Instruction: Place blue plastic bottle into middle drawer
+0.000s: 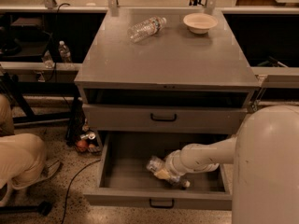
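Blue plastic bottle (155, 164) sits low inside the open middle drawer (121, 199), long axis slanting from back-left to front-right, crosswise in my gripper (169, 175), which is clamped around its middle; whether it touches the tray floor, I can't tell.

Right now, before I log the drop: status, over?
Gripper inside the open middle drawer, at the blue plastic bottle. Bottle tilted, within the tray. Nothing blocking; clear bottle and bowl up on the cabinet top.
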Robot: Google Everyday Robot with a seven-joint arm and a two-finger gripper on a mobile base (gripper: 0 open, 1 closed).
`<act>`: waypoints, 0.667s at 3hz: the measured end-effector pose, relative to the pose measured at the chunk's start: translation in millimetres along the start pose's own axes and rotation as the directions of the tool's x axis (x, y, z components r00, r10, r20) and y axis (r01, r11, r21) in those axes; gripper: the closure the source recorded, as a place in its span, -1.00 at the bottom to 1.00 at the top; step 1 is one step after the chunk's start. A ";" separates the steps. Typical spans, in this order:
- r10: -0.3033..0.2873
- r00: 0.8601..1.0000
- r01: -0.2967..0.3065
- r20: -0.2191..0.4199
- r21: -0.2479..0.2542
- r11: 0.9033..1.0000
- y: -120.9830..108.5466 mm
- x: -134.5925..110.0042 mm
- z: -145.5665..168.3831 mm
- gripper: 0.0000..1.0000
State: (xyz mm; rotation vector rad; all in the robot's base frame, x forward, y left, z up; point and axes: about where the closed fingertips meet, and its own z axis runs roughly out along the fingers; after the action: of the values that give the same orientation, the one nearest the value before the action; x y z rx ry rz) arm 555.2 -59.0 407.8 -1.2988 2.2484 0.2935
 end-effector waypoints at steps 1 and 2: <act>-0.003 1.000 0.003 -0.001 -0.004 1.000 1.9 0.3 -0.2 0.66; -0.002 1.000 0.002 0.003 -0.008 1.000 2.9 -0.3 0.0 0.01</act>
State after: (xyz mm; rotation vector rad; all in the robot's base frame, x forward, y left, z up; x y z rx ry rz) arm 552.8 -57.3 407.7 -1.3035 2.2458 0.3042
